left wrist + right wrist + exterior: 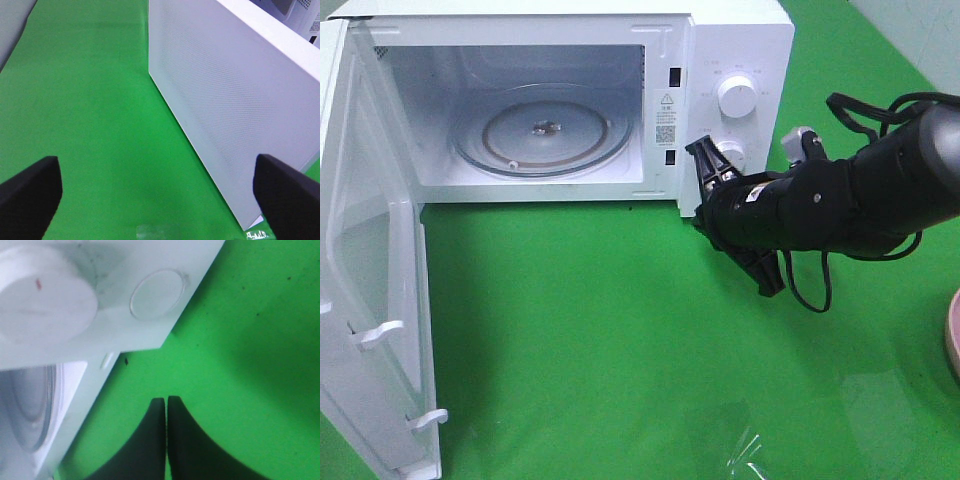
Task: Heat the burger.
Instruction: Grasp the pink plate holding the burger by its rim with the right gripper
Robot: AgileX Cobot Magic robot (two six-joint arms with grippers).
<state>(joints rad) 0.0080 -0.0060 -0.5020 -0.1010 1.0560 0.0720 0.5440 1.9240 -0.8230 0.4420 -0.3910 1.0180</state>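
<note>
The right fingers (pixel 150 440) are pressed together with nothing between them. They are aimed at the green worktop (pixel 620 330), just beside the lower front corner of the microwave (pixel 740 40). The right arm (pixel 860 190) is stretched in low from the right. The left fingers (pixel 30 195) are spread wide and empty, beside the open door (pixel 225 100). Where the burger is cannot be told.
</note>
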